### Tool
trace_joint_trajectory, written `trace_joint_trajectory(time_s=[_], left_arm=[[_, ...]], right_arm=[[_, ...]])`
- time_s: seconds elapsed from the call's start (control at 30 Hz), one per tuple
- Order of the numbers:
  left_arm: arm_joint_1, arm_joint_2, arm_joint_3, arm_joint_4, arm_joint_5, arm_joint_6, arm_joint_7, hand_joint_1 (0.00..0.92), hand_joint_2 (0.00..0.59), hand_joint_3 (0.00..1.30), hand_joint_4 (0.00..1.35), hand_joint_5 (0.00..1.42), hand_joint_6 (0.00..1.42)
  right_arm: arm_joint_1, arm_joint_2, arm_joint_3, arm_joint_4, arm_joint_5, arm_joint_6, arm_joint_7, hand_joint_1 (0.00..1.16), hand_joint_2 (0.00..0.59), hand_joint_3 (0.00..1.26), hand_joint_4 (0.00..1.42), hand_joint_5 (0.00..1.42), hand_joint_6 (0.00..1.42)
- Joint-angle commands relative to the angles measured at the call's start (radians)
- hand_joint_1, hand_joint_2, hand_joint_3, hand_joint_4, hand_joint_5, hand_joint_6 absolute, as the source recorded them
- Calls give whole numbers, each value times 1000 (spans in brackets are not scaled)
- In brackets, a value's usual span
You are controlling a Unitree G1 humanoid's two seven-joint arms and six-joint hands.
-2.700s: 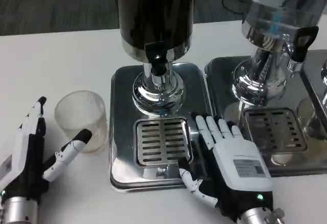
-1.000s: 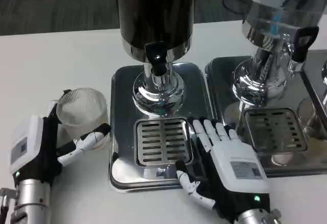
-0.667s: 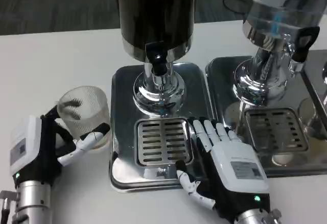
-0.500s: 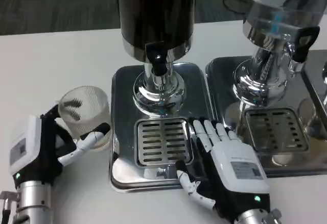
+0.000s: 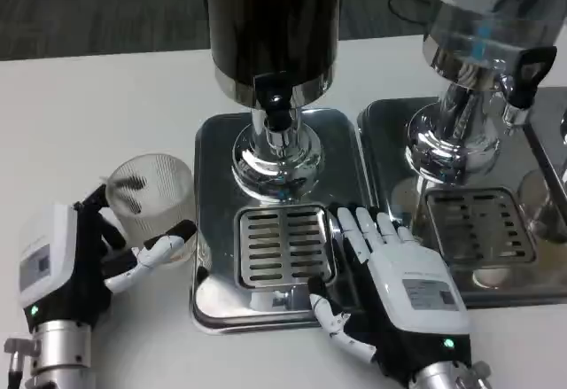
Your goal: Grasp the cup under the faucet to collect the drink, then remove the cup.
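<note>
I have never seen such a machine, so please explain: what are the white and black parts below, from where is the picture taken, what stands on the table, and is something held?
The picture comes from a camera on a humanoid robot's head or chest, looking down at a white table. The white and black parts are its two hands. The left hand holds a clear ribbed cup, just left of a steel tray. The right hand lies flat, holding nothing, beside the slotted drip grate. On the tray stands a dark drink dispenser with a black faucet. A second dispenser stands on the right.
</note>
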Motion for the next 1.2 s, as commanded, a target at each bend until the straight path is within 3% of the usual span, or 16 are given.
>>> trace_joint_trajectory(time_s=[0.03,0.53,1.03,1.2], left_arm=[[19,-4,-13,0,19,-2,46,404,103,486,627,876,968],[22,-6,-27,-21,64,-3,196,417,100,516,652,903,1009],[24,-16,-74,-64,114,-19,243,424,91,525,663,905,1018],[31,-8,-62,-89,110,-40,254,427,90,532,663,912,1020]], right_arm=[[-6,-2,-3,-5,9,-6,6,260,431,25,0,0,46],[-18,-7,-8,-2,16,-5,5,262,432,25,0,0,49],[-15,-12,-10,-8,14,-3,6,263,433,16,0,0,41],[-11,-11,-10,-13,10,0,-2,263,433,15,0,0,37]])
